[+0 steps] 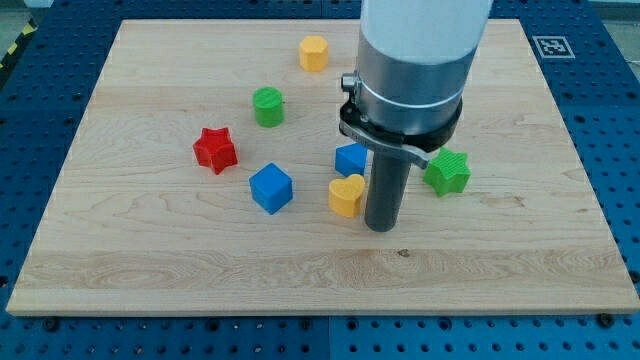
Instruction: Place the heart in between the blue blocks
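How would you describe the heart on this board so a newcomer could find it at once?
Start at the big grey arm over the wooden board and follow its dark rod down to my tip. The yellow heart lies just to the view's left of it. The other yellow block, near the top, is not heart-shaped.

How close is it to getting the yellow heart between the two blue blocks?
Nearly there. The yellow heart already sits just below the gap between the blue cube and the other blue block. My tip stands right beside the heart, on the view's right. Left to do: nudge the heart up and a little left into the gap.
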